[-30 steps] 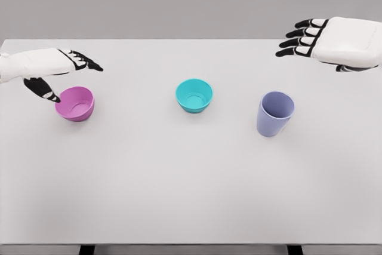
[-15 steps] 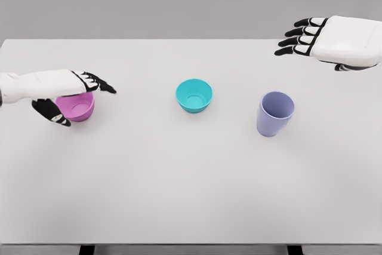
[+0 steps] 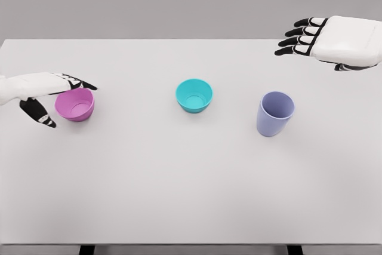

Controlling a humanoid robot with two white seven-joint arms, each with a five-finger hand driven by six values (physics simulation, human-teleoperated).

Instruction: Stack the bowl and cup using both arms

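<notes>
Setting: plain grey backdrop; white counter (image 3: 179, 177) carrying three vessels in a rough row.

Left hand (image 3: 42, 91): fingers (image 3: 77, 82) extended over the far rim of the pink bowl (image 3: 75, 104), thumb (image 3: 37, 113) dropped on the bowl's outer left side. Fingers and thumb bracket the bowl but are not closed on it; whether any of them touches the rim cannot be told.

Right hand (image 3: 334, 40): fingers (image 3: 295, 41) spread and relaxed, holding nothing, raised above the far right of the counter, well apart from the lilac cup (image 3: 274, 113).

Vessels: pink bowl at left, upright. Teal bowl (image 3: 194, 95) at centre, upright, untouched. Lilac cup at right, upright, standing free.

Step in hand, as judged: approach and pre-grasp on the pink bowl; no stacking done yet.

Next move calls for: closing fingers and thumb on the bowl's wall, lifting it level, carrying it towards the teal bowl. The right hand must descend to the cup.
</notes>
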